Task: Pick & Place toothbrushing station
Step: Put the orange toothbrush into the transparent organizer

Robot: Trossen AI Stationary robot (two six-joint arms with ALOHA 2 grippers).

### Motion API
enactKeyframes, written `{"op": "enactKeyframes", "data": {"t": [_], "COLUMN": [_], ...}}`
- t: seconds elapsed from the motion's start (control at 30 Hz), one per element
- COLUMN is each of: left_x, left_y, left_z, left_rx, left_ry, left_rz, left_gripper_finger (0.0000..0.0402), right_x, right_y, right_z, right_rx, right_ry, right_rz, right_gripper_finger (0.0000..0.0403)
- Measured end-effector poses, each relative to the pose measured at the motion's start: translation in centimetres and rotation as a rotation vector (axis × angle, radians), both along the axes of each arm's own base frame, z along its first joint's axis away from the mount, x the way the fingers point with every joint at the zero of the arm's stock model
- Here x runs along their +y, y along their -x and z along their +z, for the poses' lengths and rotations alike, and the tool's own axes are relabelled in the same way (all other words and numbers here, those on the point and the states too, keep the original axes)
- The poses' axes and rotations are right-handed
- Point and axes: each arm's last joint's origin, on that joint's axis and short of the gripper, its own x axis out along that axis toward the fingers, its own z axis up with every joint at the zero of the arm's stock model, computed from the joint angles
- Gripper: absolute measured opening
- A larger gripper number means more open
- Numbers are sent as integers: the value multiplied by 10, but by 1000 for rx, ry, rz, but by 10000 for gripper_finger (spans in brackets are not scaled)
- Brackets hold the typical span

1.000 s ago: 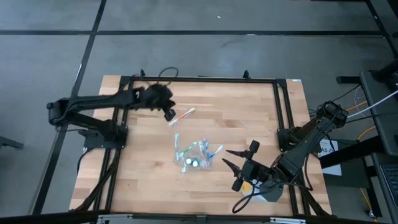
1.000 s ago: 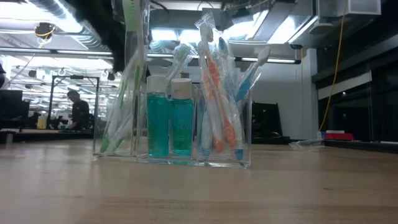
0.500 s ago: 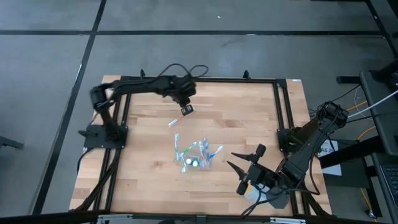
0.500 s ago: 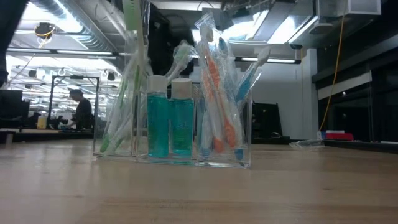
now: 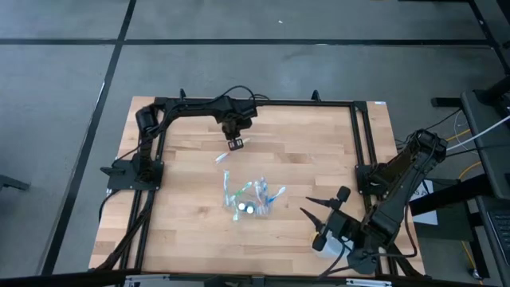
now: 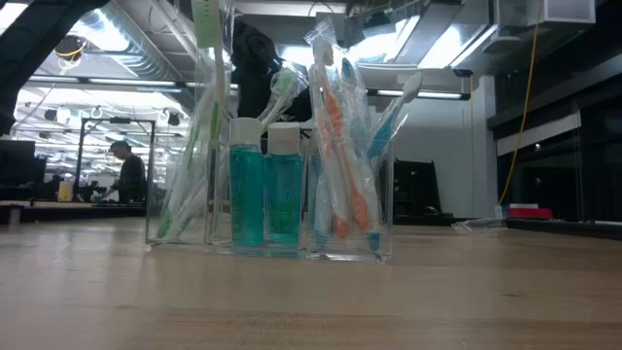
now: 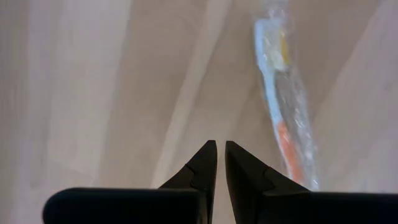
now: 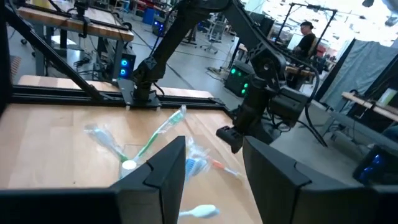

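Hovering over the loose wrapped toothbrush (image 5: 228, 151) near the table's (image 5: 191, 231) far edge, the left gripper (image 5: 235, 143) has its fingers nearly shut on nothing, while the toothbrushing station (image 5: 252, 200) stands mid-table and the right gripper (image 5: 322, 214) waits partly open, empty, near the right edge

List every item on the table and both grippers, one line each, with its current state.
toothbrushing station: upright mid-table, filled with toothbrushes and two bottles.
loose toothbrush: wrapped, lying flat on the table.
left gripper: shut, empty, above the loose toothbrush.
right gripper: open, empty, near the table's front right.
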Motion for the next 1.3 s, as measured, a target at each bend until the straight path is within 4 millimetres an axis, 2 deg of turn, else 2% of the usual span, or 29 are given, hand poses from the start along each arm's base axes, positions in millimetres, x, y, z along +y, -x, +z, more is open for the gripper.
{"op": "enactKeyframes", "data": {"t": [0.6, 0.77, 0.87, 0.97, 1.1, 1.3], "left_x": [9, 10, 9, 7, 5, 8], "left_y": [14, 13, 10, 8, 5, -3], "left_z": [-2, -2, -10, -19, -26, -33], "left_rx": [-67, -69, -93, -61, -18, -64], "left_ry": [276, 265, 334, 357, 295, 272], "left_rz": [-55, -48, -30, -21, -36, -40], "left_gripper_finger": [30, 30, 32, 49, 89, 131], "right_x": [0, 0, -1, -1, -1, -2], "right_y": [5, 5, 5, 4, 4, 4], "right_z": [-3, -2, -2, -2, -2, -2], "right_rx": [-22, -22, -20, -14, -10, -7], "right_ry": [-33, -7, 1, 12, 19, 24], "right_rz": [-5, -13, -17, -17, -17, -19], "right_gripper_finger": [162, 162, 162, 162, 162, 162]}}
